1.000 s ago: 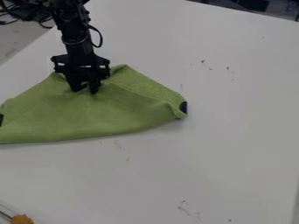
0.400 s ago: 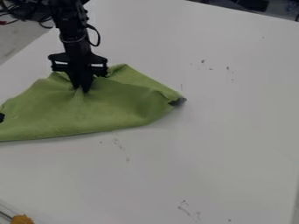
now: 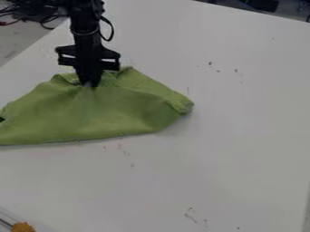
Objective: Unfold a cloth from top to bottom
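- Table [image 3: 212,149] pale and matte, spread across most of the view, with its far edge slanting down to the right and its left edge running diagonally past the arm [image 3: 86,27].
- Small dark marks [image 3: 210,64] on the tabletop to the right of the cloth, more near the bottom, and faint specks just below the cloth's lower edge.
- Green cloth [image 3: 115,113] on the left part of the table, folded into a rough triangle, reaching the left edge of the view, its right corner rounded and slightly creased.
- Small dark patch [image 3: 2,119] on the cloth at that left edge.
- Black gripper [image 3: 89,84] pointing down at the cloth's upper part, clamped on a pinch of fabric, with soft folds spreading below the fingertips.
- Grey floor [image 3: 18,43] beyond the table at upper left, with black and red cables [image 3: 7,22] in loose loops.
- Dark objects [image 3: 261,4] past the far edge at upper right, too indistinct to name.
- Orange lump [image 3: 23,227] in the bottom left corner, beside a pale strip [image 3: 7,216].
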`<state>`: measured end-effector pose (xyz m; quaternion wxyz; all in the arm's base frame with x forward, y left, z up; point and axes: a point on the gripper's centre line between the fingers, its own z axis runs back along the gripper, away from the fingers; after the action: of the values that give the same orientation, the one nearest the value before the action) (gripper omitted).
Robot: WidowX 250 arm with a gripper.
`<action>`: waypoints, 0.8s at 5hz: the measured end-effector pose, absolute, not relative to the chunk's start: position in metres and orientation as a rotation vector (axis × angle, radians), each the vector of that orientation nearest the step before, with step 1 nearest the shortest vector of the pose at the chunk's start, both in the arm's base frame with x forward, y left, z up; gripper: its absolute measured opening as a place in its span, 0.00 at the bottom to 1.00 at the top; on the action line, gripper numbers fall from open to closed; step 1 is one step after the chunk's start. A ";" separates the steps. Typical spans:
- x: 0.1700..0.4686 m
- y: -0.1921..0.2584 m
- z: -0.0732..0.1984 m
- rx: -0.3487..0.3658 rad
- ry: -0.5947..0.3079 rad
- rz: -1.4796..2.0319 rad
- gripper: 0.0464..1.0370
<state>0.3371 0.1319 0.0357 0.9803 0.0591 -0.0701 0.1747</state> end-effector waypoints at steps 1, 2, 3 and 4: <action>0.334 0.130 0.032 0.115 -0.142 0.364 0.13; 0.332 0.131 0.034 0.125 -0.146 0.377 0.02; 0.332 0.130 0.050 0.154 -0.168 0.373 0.01; 0.326 0.120 0.061 0.179 -0.176 0.375 0.01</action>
<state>0.3262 0.1204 0.0615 0.9746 0.0890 -0.0874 0.1859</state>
